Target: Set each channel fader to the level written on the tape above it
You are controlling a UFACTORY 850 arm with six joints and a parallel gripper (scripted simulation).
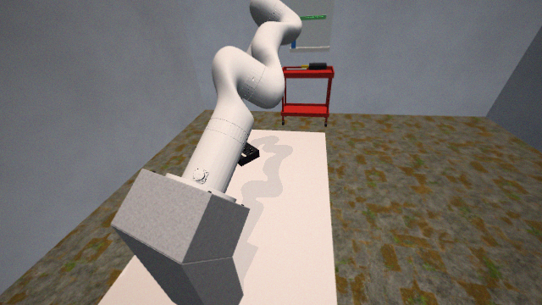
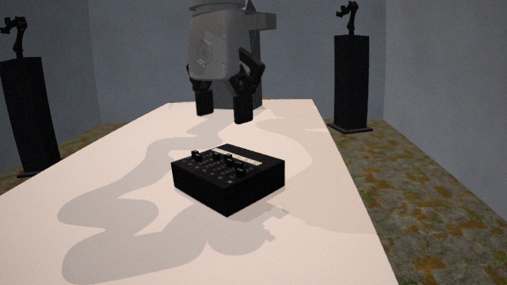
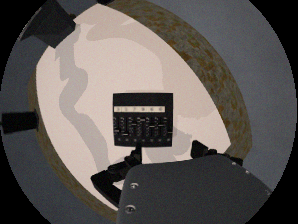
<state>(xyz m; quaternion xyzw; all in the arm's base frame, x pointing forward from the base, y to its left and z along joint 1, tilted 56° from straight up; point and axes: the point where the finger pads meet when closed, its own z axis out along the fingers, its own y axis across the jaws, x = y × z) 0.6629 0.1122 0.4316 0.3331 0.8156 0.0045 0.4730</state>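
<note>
The black lighting desk sits in the middle of the white table, with a strip of white tape along its far edge and several small black fader knobs on top. It also shows in the wrist view and partly behind the arm in the top view. My gripper hangs well above the desk's far side. Its fingers stand wide open and hold nothing. The writing on the tape is too small to read.
Two tall black stands flank the table. A red cart stands by the far wall under a whiteboard. The grey robot base sits at one table end.
</note>
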